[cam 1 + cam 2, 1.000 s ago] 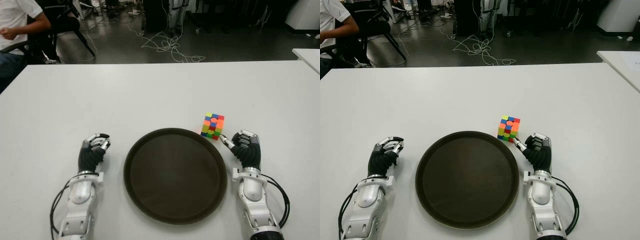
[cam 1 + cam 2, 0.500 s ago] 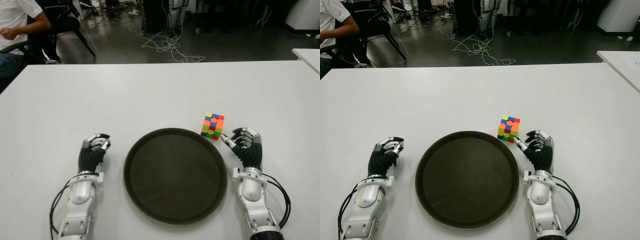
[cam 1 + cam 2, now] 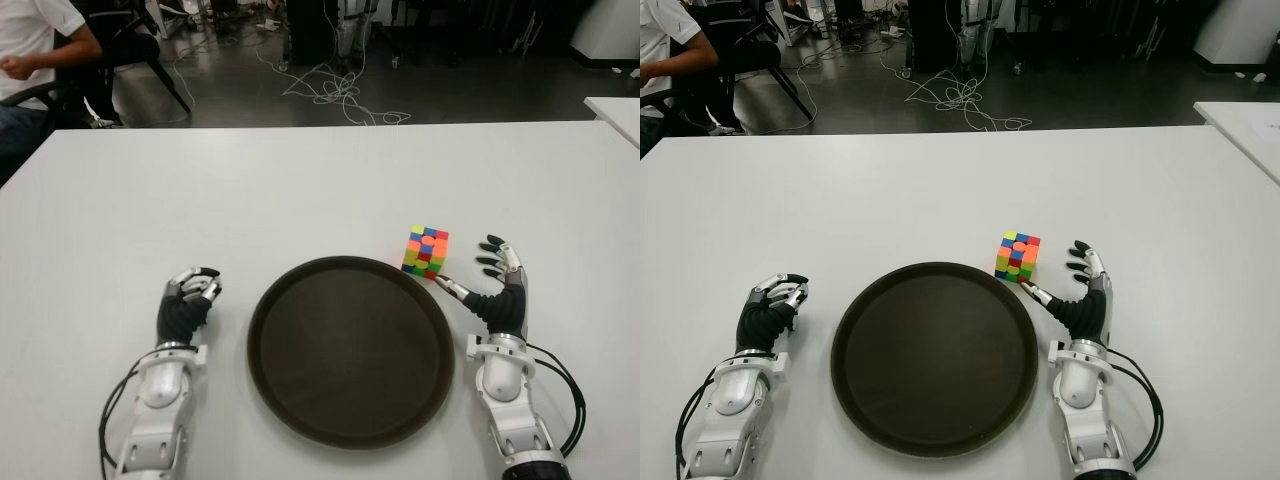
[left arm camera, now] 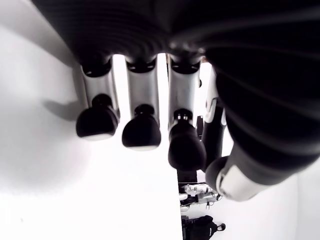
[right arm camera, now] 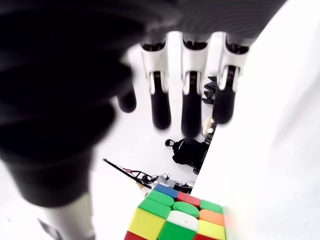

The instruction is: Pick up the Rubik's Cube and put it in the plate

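The Rubik's Cube (image 3: 425,251) stands on the white table (image 3: 300,190), just beyond the right rim of the dark round plate (image 3: 350,347). My right hand (image 3: 487,278) is close to the cube's right, fingers spread open, its thumb reaching toward the cube's lower corner. In the right wrist view the cube (image 5: 176,217) shows below straight fingers (image 5: 191,102), with nothing held. My left hand (image 3: 187,298) shows left of the plate, fingers curled and holding nothing. The plate holds nothing.
A person sits on a chair (image 3: 40,50) beyond the table's far left corner. Cables (image 3: 335,95) lie on the floor behind the table. Another white table's corner (image 3: 615,112) shows at the far right.
My right hand's fingers have uncurled from a fist into a spread open pose beside the cube. The cube, plate and left hand have stayed put.
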Robot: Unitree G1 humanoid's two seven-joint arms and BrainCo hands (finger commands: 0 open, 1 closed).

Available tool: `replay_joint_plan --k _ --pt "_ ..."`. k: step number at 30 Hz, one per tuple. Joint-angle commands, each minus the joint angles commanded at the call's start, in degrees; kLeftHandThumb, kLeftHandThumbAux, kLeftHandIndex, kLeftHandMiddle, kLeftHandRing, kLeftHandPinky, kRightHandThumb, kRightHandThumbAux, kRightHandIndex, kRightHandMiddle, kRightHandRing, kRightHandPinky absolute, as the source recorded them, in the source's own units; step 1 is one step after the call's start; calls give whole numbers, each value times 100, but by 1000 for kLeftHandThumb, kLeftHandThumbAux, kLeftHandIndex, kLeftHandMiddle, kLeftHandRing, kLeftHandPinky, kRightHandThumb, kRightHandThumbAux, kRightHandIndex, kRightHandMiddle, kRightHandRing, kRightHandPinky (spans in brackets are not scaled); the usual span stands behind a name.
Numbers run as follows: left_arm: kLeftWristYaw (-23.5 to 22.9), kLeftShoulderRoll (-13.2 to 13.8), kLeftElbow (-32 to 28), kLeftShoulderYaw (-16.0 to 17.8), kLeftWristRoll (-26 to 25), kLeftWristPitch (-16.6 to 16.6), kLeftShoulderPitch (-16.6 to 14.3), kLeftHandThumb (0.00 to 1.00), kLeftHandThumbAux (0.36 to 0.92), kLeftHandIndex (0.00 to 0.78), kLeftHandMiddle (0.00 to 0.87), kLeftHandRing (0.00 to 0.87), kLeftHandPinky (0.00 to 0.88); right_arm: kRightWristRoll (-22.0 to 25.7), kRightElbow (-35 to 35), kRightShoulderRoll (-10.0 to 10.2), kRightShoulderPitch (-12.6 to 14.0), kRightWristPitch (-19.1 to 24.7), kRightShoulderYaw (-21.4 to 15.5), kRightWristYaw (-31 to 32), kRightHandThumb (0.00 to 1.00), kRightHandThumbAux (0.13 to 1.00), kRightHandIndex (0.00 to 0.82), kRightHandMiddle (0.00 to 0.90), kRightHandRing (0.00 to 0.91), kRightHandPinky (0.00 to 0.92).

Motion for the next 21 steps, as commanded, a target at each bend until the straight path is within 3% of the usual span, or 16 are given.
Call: replay_joint_plan --k 11,21 --pt "-23 11 16 -4 2 -8 0 709 705 444 814 819 808 -98 -151 -54 30 241 66 100 0 871 242 251 247 194" --pt "-64 20 0 -1 -19 22 4 710 704 444 817 821 812 -180 -310 -219 93 323 181 358 0 895 246 251 247 179"
